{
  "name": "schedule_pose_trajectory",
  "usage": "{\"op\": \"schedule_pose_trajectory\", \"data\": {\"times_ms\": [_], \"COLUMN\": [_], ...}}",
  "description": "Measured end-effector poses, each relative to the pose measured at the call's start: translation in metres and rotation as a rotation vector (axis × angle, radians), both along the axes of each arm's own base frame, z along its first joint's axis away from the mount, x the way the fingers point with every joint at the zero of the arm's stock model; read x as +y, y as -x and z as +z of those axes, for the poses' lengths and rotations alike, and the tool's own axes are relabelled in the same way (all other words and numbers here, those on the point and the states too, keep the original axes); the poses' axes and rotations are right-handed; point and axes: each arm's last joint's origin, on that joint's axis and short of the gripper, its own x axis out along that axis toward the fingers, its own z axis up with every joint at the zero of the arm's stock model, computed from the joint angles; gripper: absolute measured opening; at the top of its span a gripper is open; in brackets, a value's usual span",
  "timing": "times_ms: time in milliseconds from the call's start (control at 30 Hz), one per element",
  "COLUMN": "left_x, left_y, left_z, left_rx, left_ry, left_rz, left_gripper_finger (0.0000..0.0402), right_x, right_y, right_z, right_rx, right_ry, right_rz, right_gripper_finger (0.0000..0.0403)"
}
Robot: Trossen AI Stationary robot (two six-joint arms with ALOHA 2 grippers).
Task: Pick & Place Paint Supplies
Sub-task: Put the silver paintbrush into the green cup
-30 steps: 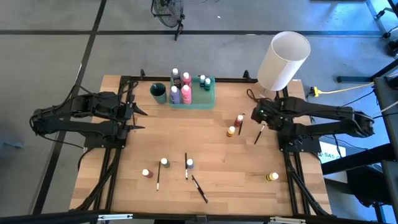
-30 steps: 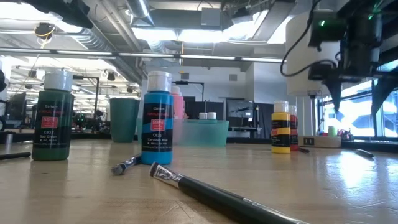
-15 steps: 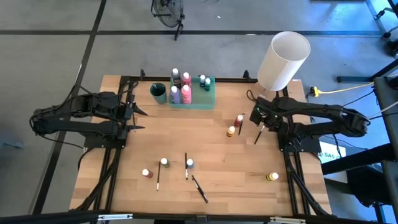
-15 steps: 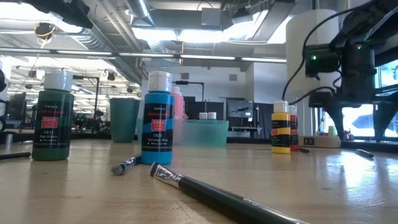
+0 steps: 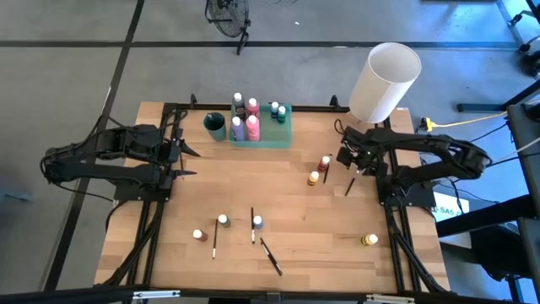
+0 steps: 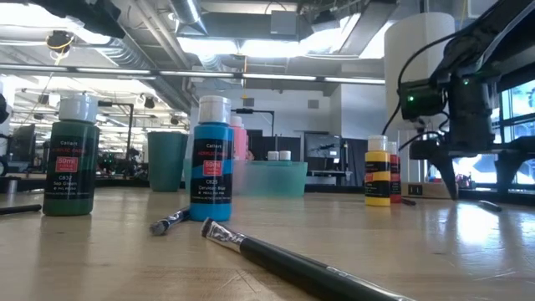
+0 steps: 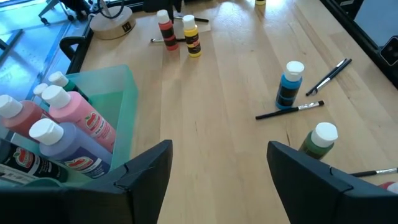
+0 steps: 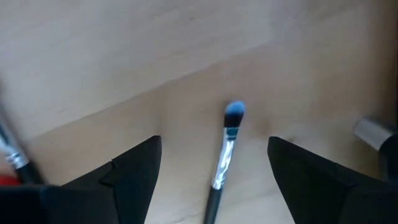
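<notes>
The left tool (image 5: 187, 160) is held apart and empty at the left edge of the bench (image 5: 287, 211), well away from the work. Several bottles already stand in the green tray (image 5: 283, 135); others are scattered over the bench, with brushes lying between them. The right tool (image 5: 348, 158) is poised low, fingers spread wide, over a blue-tipped brush (image 8: 224, 155) lying flat just beside the red bottle (image 5: 325, 163) and yellow bottle (image 5: 314, 178). A thin handle flat on wood is easily missed or rolled aside by a closing grip, and the nearby bottles may be knocked over if the approach drifts.
</notes>
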Motion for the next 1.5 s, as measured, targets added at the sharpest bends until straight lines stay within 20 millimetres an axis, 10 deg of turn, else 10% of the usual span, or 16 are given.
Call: {"op": "schedule_pose_trajectory", "data": {"times_ms": [1500], "left_x": [0.0], "left_y": [0.001], "left_z": [-0.001], "left_rx": [0.015], "left_ry": [0.001], "left_rz": [-0.001], "left_gripper_finger": [0.026], "right_x": [0.006], "right_y": [0.005], "right_z": [-0.013], "right_rx": [0.03], "right_ry": [0.002], "right_rz": [-0.017], "right_gripper_finger": [0.026]}}
